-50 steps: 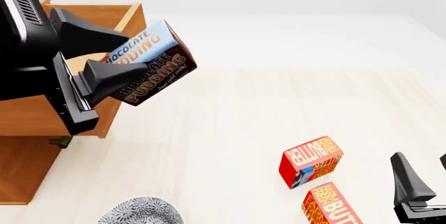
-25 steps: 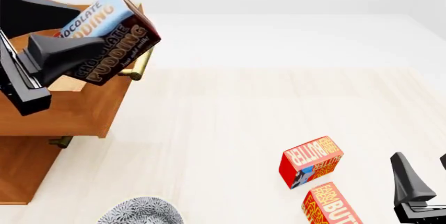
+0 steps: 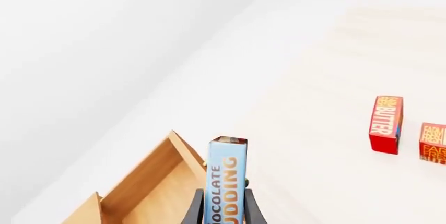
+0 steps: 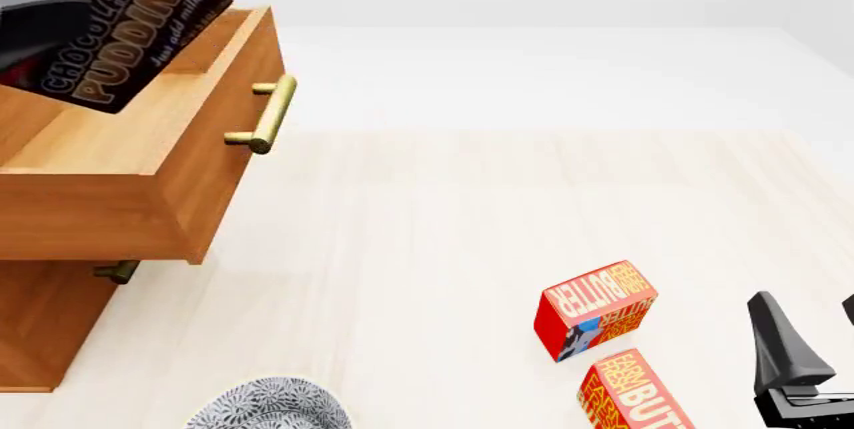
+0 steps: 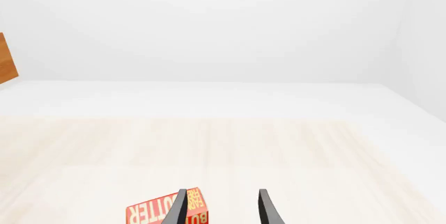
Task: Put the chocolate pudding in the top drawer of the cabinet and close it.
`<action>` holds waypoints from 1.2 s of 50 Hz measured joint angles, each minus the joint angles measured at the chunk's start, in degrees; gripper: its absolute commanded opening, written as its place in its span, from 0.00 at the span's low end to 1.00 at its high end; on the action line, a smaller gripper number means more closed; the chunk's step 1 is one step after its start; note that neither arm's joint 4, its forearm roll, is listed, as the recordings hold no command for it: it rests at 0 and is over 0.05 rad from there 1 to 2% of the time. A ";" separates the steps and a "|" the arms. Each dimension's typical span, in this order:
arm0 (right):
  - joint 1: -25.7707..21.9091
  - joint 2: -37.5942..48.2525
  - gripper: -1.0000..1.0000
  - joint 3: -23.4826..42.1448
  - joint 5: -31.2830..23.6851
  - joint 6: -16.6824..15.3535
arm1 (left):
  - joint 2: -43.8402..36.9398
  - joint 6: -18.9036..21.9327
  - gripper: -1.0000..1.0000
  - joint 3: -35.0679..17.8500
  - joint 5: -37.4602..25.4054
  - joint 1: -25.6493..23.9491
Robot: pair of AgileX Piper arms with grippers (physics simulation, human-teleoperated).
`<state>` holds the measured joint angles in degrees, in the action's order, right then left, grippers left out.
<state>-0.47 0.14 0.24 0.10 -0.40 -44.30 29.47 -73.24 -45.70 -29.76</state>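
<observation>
The chocolate pudding [image 4: 120,19] is a blue and dark brown box, held tilted above the open top drawer [image 4: 160,164] of the cabinet [image 4: 40,329]. My left gripper [image 4: 47,24] is shut on it and is mostly cut off by the front view's left edge. The left wrist view shows the chocolate pudding [image 3: 228,179] edge-on between the fingers [image 3: 193,211], over the drawer's wooden inside [image 3: 150,190]. At the near right, my right gripper [image 4: 807,354] stands open and holds nothing. Its fingers [image 5: 179,208] show apart in the right wrist view.
The drawer's brass handle [image 4: 263,114] juts toward the table's middle. Two red-orange butter boxes [image 4: 597,309] [image 4: 638,394] lie near the right gripper. A patterned plate [image 4: 267,404] sits at the front edge, left of centre. One butter box [image 5: 160,213] lies just beyond the right fingers.
The left gripper has carried the pudding up and to the left, from beside the drawer's front to above its open inside. The right arm has not moved.
</observation>
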 measured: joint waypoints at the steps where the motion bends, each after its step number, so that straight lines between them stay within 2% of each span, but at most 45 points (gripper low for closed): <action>1: 0.00 0.00 1.00 0.00 0.00 0.00 | 0.03 -0.06 0.00 -0.23 -0.13 0.23; 15: 0.00 0.01 1.00 0.01 0.00 -0.01 | -0.56 -1.92 0.00 -2.03 -0.52 3.93; 31: -0.01 -0.06 1.00 -0.05 -0.01 -0.01 | -2.71 -4.55 0.00 -2.24 0.07 10.74; 60: -0.01 0.03 1.00 -0.06 0.07 -0.01 | -12.69 -10.39 0.00 -1.93 4.36 17.78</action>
<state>-0.48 0.17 0.18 0.17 -0.42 -56.99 19.09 -75.17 -41.34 -11.98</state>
